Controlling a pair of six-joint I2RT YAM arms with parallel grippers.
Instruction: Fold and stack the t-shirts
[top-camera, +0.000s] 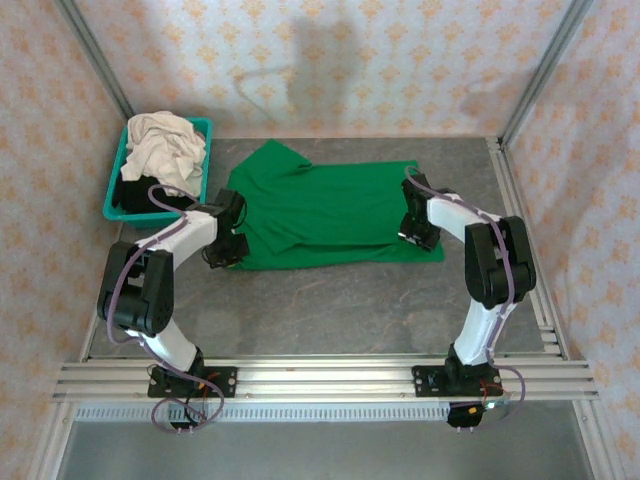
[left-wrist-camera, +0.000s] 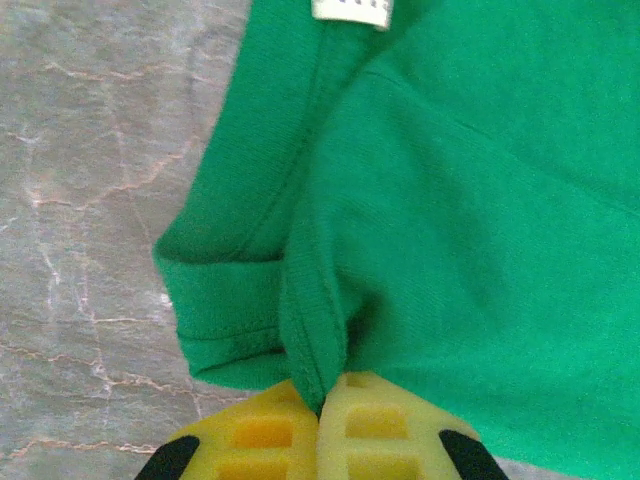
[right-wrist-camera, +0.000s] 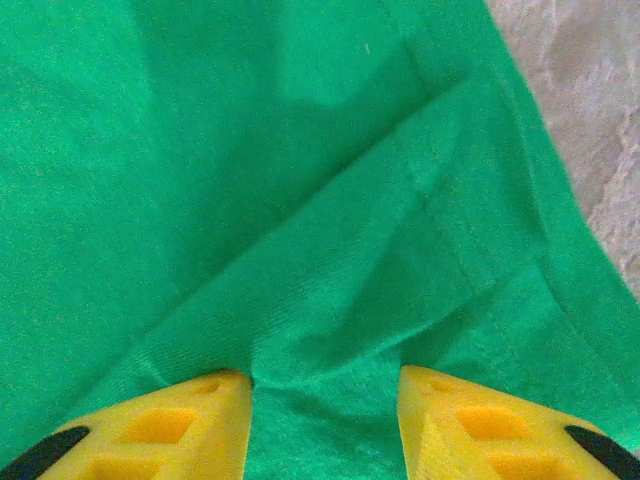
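The green t-shirt (top-camera: 330, 215) is spread flat on the grey, stone-patterned table (top-camera: 330, 310), in the middle of its far half, with one sleeve turned out toward the far left. In the left wrist view the green t-shirt (left-wrist-camera: 450, 250) is seen with a hemmed sleeve edge folded over on itself, and a white label (left-wrist-camera: 350, 10) is sewn in at the neckline at the top of that view; the bare table (left-wrist-camera: 90, 200) shows to the left of the cloth. The left gripper (top-camera: 225, 250) is set down at the near left corner of the shirt, and in its own camera the left gripper (left-wrist-camera: 320, 400) is closed, its yellow pads (left-wrist-camera: 260, 435) pressed together on a raised fold of the green cloth. The right gripper (top-camera: 415, 235) is lowered onto the near right part of the shirt. In its wrist view the right gripper (right-wrist-camera: 325, 385) is seen with its pads (right-wrist-camera: 180, 420) standing apart on the green t-shirt (right-wrist-camera: 250, 200), a rumpled ridge of cloth lying between them and a stitched hem running past on the right, beyond which a strip of table (right-wrist-camera: 590, 100) appears. At the far left of the table, just beside the shirt, a teal plastic basket (top-camera: 117, 172) is placed. It is filled with a heap of cream-white cloth (top-camera: 165, 145), piled above the rim, and some black cloth (top-camera: 135, 195) is seen beneath it at the near end.
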